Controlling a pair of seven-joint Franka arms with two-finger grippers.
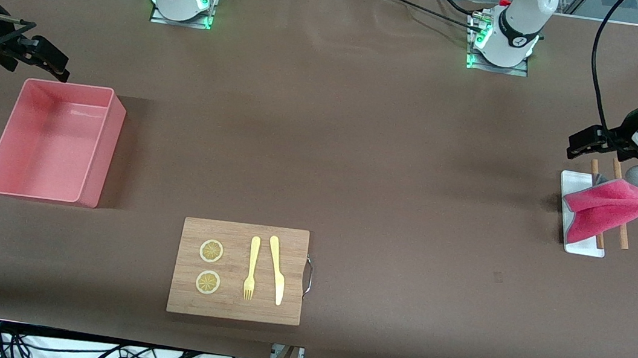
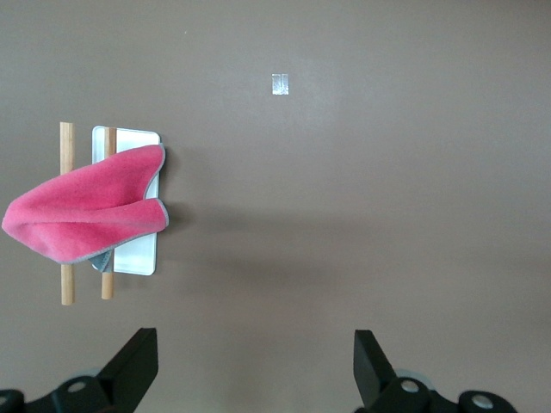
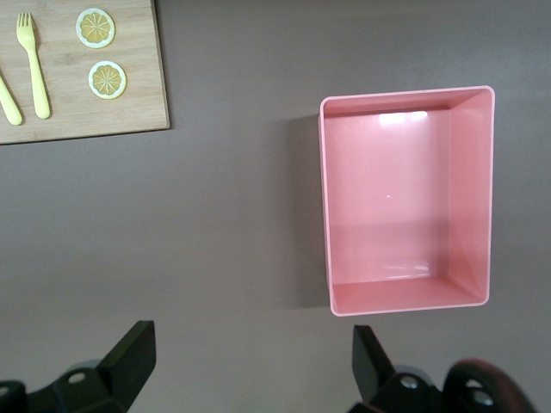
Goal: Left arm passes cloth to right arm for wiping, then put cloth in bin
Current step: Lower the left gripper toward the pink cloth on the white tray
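From my station I see the cloth [image 1: 606, 209] draped over two wooden sticks [image 1: 622, 231] and a small white tray [image 1: 583, 246] at the left arm's end of the table [image 1: 323, 143]. My left claw [image 1: 592, 144] hangs spread and empty in the air near it, not yet over it. The right claw [image 1: 45, 57] waits spread and empty by the bin [image 1: 98, 146], which holds nothing.

My worries: the floppy cloth sits folded on loose sticks, so a pinch could catch a stick or drag the tray along. A one-layer grip might let it unfold and slip at the handover. Wiping could also knock the fork [image 1: 251, 268], knife [image 1: 277, 270] and lemon slices [image 1: 211, 251] off the cutting board [image 1: 233, 308].

I can read no brand or label anywhere.
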